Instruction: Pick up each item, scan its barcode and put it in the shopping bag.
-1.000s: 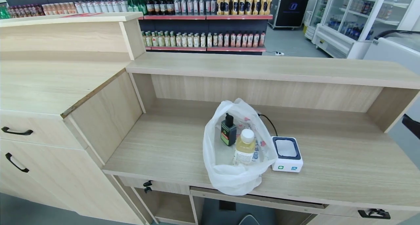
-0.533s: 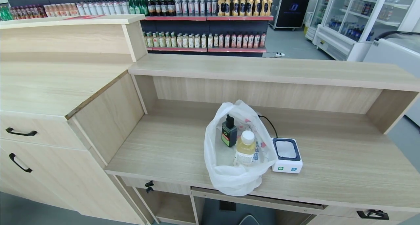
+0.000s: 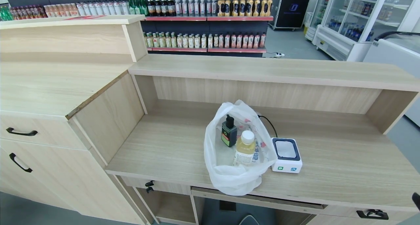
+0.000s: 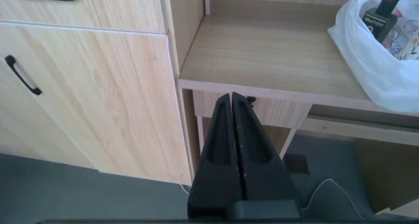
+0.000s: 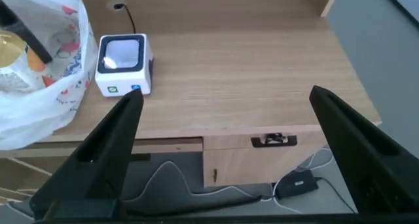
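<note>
While the dark bottle [image 3: 228, 132] and yellow bottle [image 3: 244, 148] are seen upright in the bag [image 3: 212, 152] beside the scanner [image 3: 286, 154], the left gripper [image 4: 232, 99] is shown pressed closed, the right gripper [image 5: 226, 96] spread wide.

Print on the shopping bag [image 3: 211, 156] is unreadable

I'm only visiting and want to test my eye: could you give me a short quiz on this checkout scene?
1. True or false: the scanner sits inside the shopping bag.
2. How many bottles stand in the bag? A) one B) two C) four
3. Fill in: the left end effector is ____, while the right end effector is open.
Key: 1 false, it stands beside the bag; 2 B; 3 shut.
</note>
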Tool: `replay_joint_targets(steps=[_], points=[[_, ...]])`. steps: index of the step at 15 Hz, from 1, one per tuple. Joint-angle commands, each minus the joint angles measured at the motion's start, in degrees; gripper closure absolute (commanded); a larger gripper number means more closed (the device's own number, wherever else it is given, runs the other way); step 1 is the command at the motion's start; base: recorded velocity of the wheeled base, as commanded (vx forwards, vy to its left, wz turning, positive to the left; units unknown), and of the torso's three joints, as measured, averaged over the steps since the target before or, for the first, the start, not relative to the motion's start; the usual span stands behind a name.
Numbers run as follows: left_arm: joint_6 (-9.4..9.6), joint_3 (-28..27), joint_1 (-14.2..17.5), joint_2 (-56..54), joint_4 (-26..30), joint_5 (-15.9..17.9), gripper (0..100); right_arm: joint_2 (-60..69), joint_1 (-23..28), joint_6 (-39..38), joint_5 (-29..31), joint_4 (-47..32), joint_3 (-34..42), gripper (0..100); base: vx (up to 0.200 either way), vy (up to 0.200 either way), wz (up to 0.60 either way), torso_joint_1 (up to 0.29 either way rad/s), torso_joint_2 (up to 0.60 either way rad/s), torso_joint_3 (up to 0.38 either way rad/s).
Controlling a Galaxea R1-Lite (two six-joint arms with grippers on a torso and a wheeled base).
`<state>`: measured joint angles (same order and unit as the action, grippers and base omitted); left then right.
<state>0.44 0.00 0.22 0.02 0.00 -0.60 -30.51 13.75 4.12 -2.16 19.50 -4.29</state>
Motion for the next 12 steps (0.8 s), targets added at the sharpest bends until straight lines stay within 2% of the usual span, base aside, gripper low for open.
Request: replay_joint_targets(steps=[1, 4, 6, 12], points=[[0.0, 0.0, 0.0, 0.0, 0.0, 0.0, 100, 11.4, -2.0, 0.1, -0.1, -1.9, 4.3, 0, 0.0, 0.0, 0.0, 0.0, 0.0, 0.0], [0.0, 0.0, 0.0, 0.0, 0.0, 0.0, 100, 19.4, -3.9, -0.3, 0.0, -9.8, 4.3, 0, 0.0, 0.0, 0.0, 0.0, 0.0, 0.0], [0.0, 0.0, 0.0, 0.0, 0.0, 0.0, 100, 22.6, -7.4, -0.3, 0.3, -11.5, 4.3, 0, 0.0, 0.0, 0.0, 0.0, 0.0, 0.0], [0.0, 0.0, 0.0, 0.0, 0.0, 0.0, 100, 25.0, -8.7, -1.7, 2.0, -13.7, 4.3, 0, 0.0, 0.0, 0.0, 0.0, 0.0, 0.0]])
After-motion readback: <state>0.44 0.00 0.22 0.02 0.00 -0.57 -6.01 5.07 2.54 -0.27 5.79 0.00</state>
